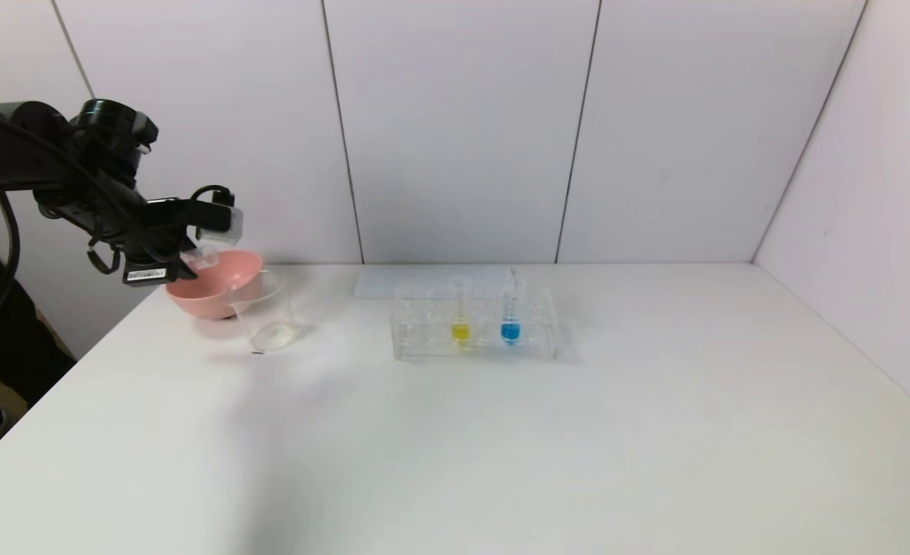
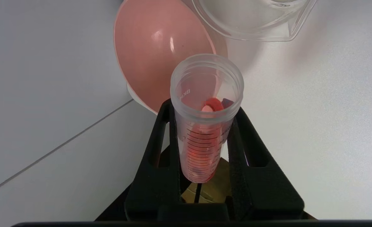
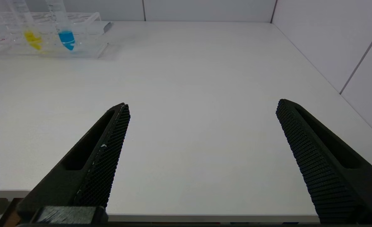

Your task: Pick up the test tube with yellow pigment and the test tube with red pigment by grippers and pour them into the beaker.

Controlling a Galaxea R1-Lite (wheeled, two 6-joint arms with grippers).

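Red tube: the test tube with red pigment (image 2: 204, 126), clear, graduated with black lines, open-mouthed, red-orange liquid along its lower wall, tilted over the pink bowl (image 1: 214, 284)
Left gripper (image 1: 193, 258): raised at the desk's (image 1: 501, 432) far left corner, fingers (image 2: 156, 148) pinching the red tube's body
Beaker (image 1: 268, 312): clear, pouring lip, just beside the bowl
Yellow tube: the test tube with yellow pigment (image 1: 461, 320) upright in the clear rack (image 1: 424, 339), next to a blue tube (image 1: 510, 316)
Right gripper (image 3: 201, 107): low over the desk's near edge, fingers spread wide, holding nothing
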